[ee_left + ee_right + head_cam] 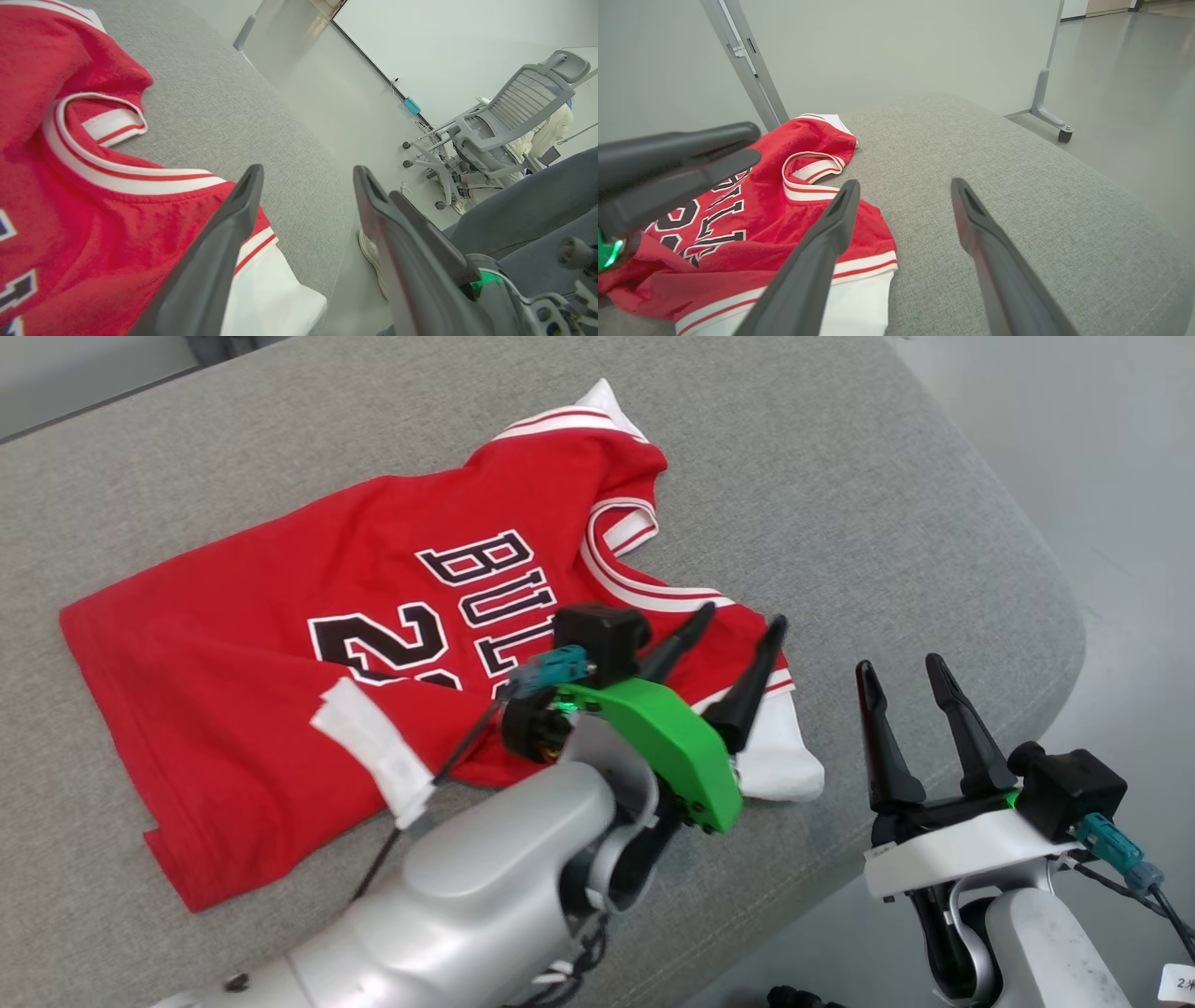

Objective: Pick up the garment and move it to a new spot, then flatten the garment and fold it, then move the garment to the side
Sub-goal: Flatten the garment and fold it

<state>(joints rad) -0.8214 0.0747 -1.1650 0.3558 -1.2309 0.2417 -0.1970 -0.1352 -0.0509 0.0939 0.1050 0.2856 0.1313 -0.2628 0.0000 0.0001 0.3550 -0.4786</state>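
Closest to you, your right gripper [898,665] sits at the near edge of the grey cushion [840,504], its two fingers spread apart and holding nothing. Just to its left, your left gripper [741,616] hangs over the jersey [233,644] with its fingers also apart and nothing between them; the tips are clear of the cloth. Under it is the near sleeve, red with white trim and a white end. The jersey lies mostly spread on the cushion, black lettering up, collar toward your right, hem toward your left, a white tag on your left arm's cable hanging above its near part, and the far sleeve rumpled. Beyond the cushion is pale floor, with a grey office chair [504,121] standing well off.
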